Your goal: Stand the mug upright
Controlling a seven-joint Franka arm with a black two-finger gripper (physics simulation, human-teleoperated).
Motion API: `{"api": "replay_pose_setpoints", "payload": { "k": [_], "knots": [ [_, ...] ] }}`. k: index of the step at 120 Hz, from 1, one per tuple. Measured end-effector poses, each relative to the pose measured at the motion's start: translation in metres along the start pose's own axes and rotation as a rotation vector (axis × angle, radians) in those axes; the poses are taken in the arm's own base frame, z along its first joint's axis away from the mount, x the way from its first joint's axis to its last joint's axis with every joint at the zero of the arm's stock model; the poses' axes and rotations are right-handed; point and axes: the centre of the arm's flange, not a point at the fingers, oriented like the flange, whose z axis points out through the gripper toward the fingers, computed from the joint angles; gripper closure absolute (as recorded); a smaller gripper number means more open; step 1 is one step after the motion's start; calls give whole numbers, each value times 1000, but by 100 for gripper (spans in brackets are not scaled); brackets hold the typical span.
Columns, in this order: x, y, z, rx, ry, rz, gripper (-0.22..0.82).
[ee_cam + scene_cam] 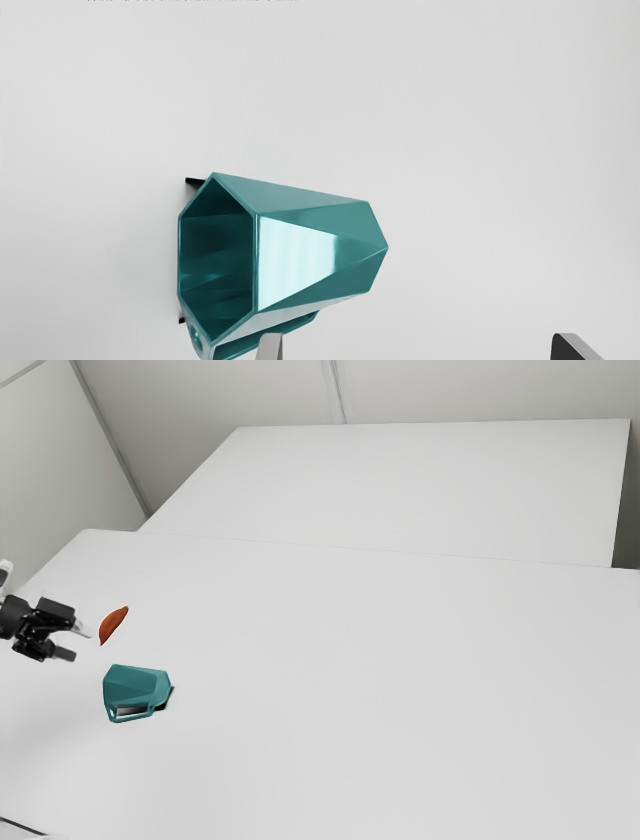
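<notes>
Mug (pixel 137 685) near end effector (pixel 79 642)

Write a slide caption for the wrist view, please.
Seen past the open gripper, a faceted teal mug lies on its side on a pale table.

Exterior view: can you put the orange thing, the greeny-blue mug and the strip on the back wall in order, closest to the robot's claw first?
From the claw:
1. Orange thing: just past the fingertips, toward the view's right.
2. Greeny-blue mug: lying on its side, lower in the view.
3. Strip on the back wall: far off, at the view's top.
</notes>
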Motion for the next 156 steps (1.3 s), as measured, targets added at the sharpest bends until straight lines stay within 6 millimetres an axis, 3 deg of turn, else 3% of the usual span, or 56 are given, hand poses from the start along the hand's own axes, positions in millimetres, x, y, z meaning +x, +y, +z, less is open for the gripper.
{"api": "replay_pose_setpoints", "payload": {
  "k": [33,57,105,156],
  "knots": [
    [-6,-43,18,-78,66,54,2],
    [-9,-64,34,-102,65,102,2],
    [-11,-79,62,-152,56,160,2],
    [-20,-80,83,-248,117,211,3]
  ]
}}
